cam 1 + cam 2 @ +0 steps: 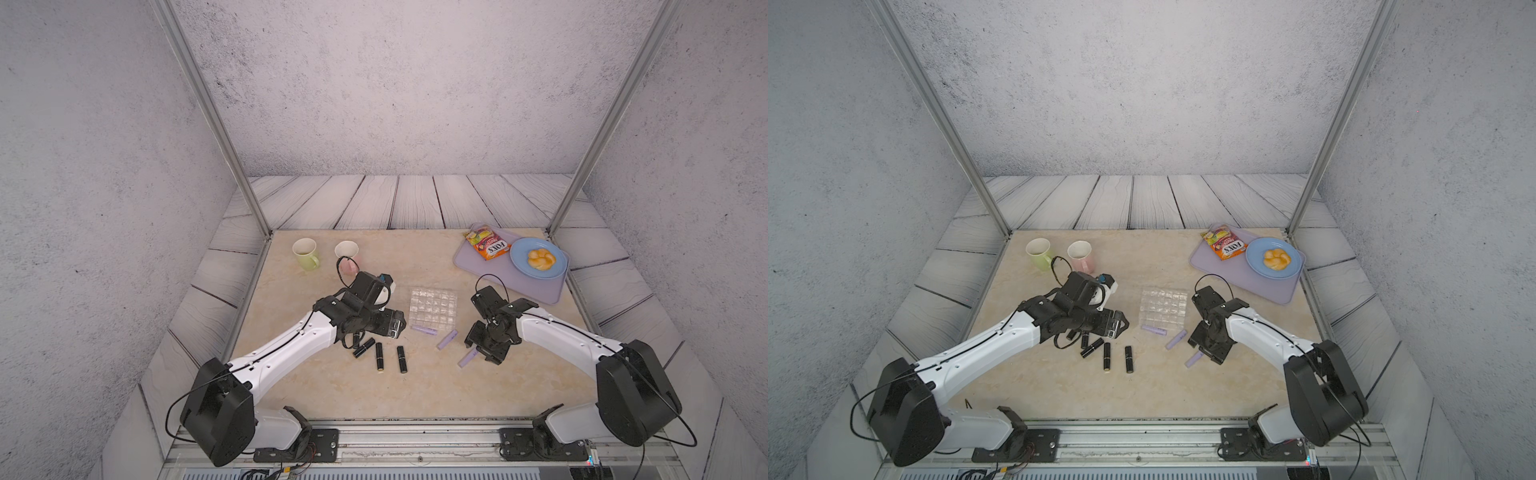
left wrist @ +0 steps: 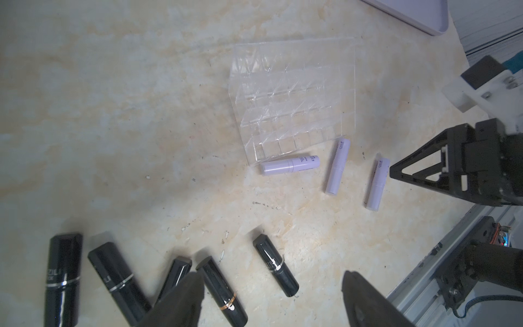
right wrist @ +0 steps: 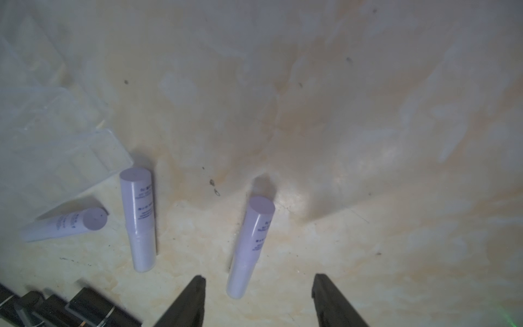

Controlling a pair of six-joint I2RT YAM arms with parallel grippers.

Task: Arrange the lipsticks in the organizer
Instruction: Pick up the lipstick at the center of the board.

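Lipsticks [image 1: 379, 356], five glossy black tubes [image 2: 276, 269] and three pale lilac tubes [image 2: 290, 165], lie on the beige tabletop [image 2: 113, 113] near the clear gridded plastic organizer [image 2: 294, 99], with left gripper [image 2: 272, 279] and right gripper [image 3: 259, 277] both spread open, empty.

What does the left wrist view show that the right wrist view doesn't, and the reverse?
Left wrist only: one black lipstick full length, the organizer's whole empty grid, a lilac tray corner, the open left pincer. Right wrist only: the open right pincer from behind, one lilac lipstick's near end lined up between its fingertips. Both: three lilac lipsticks lying on the table by the organizer; the right wrist catches just the organizer's edge and the black lipsticks' ends.
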